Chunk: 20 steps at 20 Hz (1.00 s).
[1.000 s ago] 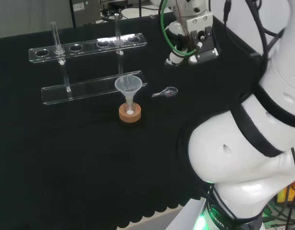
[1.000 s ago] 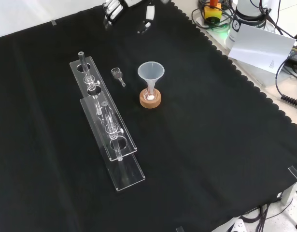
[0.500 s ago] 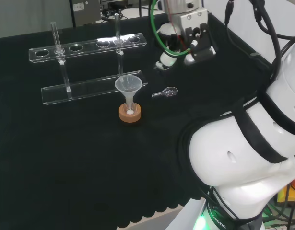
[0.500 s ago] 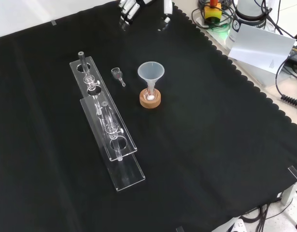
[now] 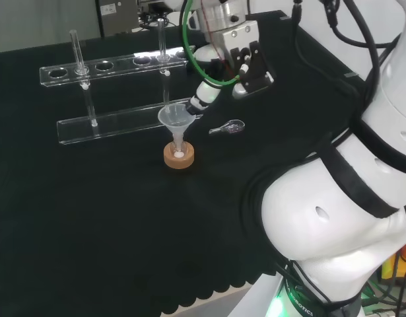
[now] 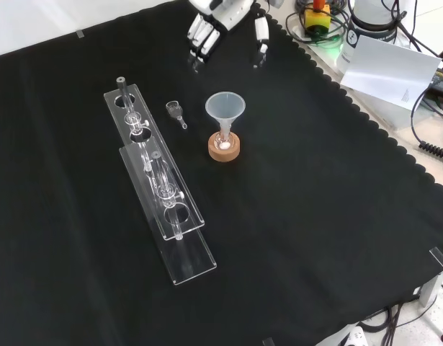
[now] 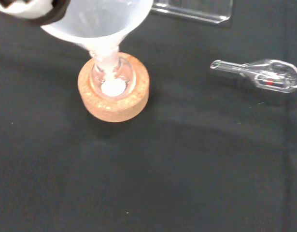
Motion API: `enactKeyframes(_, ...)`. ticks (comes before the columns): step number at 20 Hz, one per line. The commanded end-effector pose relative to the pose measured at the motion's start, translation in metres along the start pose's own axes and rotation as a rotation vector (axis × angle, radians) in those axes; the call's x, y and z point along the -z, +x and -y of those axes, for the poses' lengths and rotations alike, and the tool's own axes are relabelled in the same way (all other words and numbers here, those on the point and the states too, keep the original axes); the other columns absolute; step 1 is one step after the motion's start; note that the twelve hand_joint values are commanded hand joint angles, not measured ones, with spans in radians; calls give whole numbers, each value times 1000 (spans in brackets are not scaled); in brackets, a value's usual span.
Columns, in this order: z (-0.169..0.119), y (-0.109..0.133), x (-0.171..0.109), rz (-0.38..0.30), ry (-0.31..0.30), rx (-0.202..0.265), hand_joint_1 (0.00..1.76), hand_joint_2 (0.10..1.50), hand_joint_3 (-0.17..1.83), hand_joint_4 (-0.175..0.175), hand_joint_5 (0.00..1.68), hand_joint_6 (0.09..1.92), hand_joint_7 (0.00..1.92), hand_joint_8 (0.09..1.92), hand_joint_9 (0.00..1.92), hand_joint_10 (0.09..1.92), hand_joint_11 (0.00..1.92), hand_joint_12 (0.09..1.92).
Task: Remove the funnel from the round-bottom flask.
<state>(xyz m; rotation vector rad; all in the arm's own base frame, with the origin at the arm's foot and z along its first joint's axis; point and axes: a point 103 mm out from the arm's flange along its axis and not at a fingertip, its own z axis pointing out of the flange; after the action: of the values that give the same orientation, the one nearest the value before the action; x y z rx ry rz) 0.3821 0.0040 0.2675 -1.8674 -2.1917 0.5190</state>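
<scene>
The surface (image 6: pixel 329 216) is draped in black cloth with a scalloped edge, and most of it lies bare. Near its middle a cork ring (image 6: pixel 225 148) holds a small round-bottom flask (image 7: pixel 111 79), with a little white matter at the bottom. The funnel (image 6: pixel 225 108) stands upright with its stem in the flask's neck, untouched.

In the front view a clear rack (image 6: pixel 160 184) runs to the left of the funnel, carrying a few glass tubes. Between rack and funnel lies a small glass scoop (image 6: pixel 176 111) on its side, with a red mark inside.

The robot hand (image 6: pixel 220 25) hangs above the cloth beyond the funnel in the front view, fingers (image 6: pixel 200 37) and thumb spread and nearly straight, holding nothing. In the head view one fingertip (image 5: pixel 200 99) sits just up and right of the funnel's rim (image 5: pixel 177 115); whether it touches is unclear.

Past the cloth's edge, at the front view's right, stand a white folded card (image 6: pixel 390 72), cables and a green-lit base. The head view shows grey cabinets behind the surface.
</scene>
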Motion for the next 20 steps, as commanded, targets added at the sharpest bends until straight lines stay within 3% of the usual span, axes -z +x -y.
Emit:
enactKeyframes(1, -24, 19, -8, 21, 15, 43, 624, 583, 496, -93, 96, 87, 20, 735, 363, 733, 370, 1341)
enactKeyframes(12, -39, 32, -19, 67, 19, 54, 616, 587, 469, -91, 82, 87, 7, 740, 343, 739, 429, 1346)
enactKeyframes(14, -41, 32, -21, 64, 21, 58, 616, 589, 464, -90, 80, 87, 1, 740, 339, 741, 434, 1346)
enactKeyframes(16, -44, 31, -23, 49, 24, 92, 617, 590, 460, -90, 79, 87, 0, 738, 335, 743, 438, 1344)
enactKeyframes(20, -50, 30, -30, 41, 45, 92, 617, 594, 451, -89, 77, 87, 0, 725, 331, 749, 443, 1341)
